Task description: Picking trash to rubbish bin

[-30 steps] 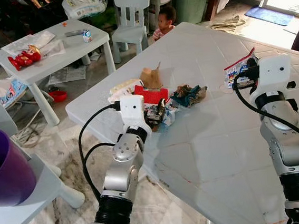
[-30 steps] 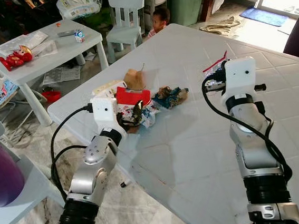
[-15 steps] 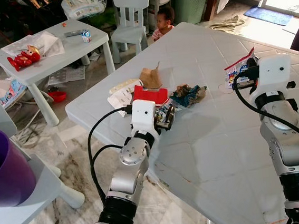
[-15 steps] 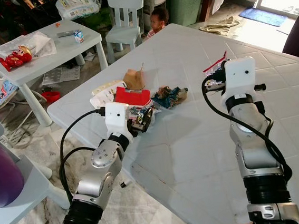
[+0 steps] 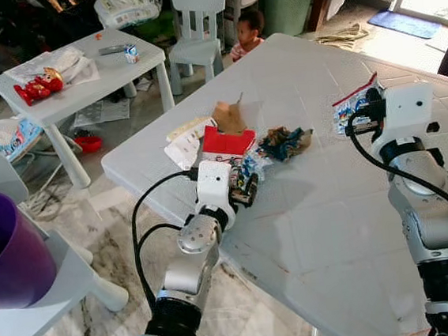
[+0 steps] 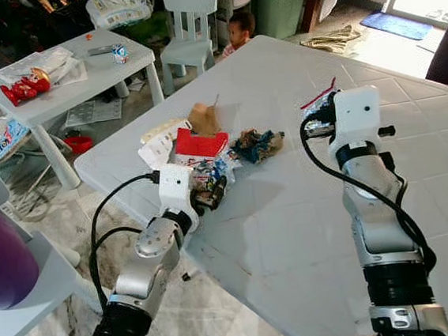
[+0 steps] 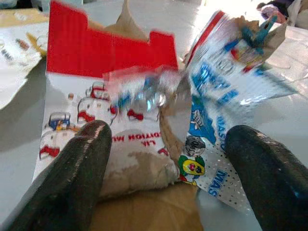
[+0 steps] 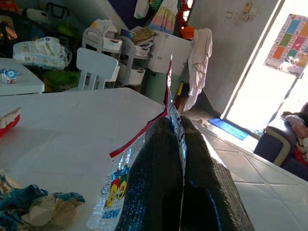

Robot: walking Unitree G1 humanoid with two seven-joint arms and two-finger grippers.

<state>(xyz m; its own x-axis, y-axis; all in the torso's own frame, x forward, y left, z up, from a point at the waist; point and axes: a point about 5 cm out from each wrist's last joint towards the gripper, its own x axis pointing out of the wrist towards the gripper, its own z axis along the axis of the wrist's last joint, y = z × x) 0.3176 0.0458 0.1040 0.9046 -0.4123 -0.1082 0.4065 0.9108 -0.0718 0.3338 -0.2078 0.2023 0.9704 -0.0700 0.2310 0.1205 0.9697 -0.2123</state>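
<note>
On the white table (image 5: 331,205), the left gripper (image 7: 168,159), fingers spread, straddles a pile of wrappers (image 7: 144,120). Far right, the right gripper (image 8: 180,144) pinches a snack packet (image 8: 115,192).

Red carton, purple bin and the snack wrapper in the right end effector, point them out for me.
Red carton (image 5: 226,142), left eye view, on its red flap.
Purple bin (image 5: 6,252), left eye view, on its side wall.
Snack wrapper (image 8: 111,188), right wrist view, on its printed face beside the fingers.
</note>
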